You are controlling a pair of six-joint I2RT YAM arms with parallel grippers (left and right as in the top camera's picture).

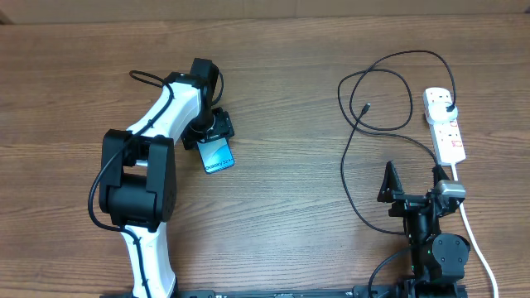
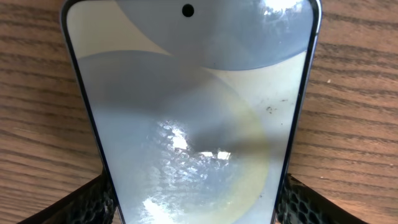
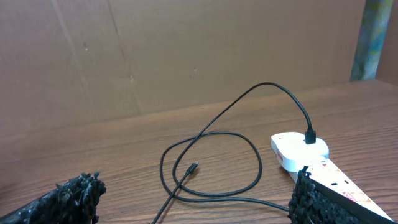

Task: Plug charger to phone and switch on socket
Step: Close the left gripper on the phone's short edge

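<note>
The phone point(image 1: 219, 156) lies flat on the wooden table with its blue-teal screen up. In the left wrist view the phone point(image 2: 193, 112) fills the frame. My left gripper point(image 1: 212, 129) has a finger against each long edge of the phone, closing on it. The charger cable point(image 1: 389, 128) lies in loops at the right. Its connector tip point(image 1: 365, 108) lies loose on the table, and its black plug point(image 1: 448, 107) sits in the socket point(image 1: 447, 132). My right gripper point(image 1: 412, 180) is open and empty, near the front edge, just short of the socket. The right wrist view shows the tip point(image 3: 194, 167), the plug point(image 3: 310, 137) and the socket point(image 3: 311, 155).
The socket's thick white cord point(image 1: 476, 240) runs along the right side, past the right arm, to the front edge. A brown cardboard wall point(image 3: 186, 56) stands behind the table.
</note>
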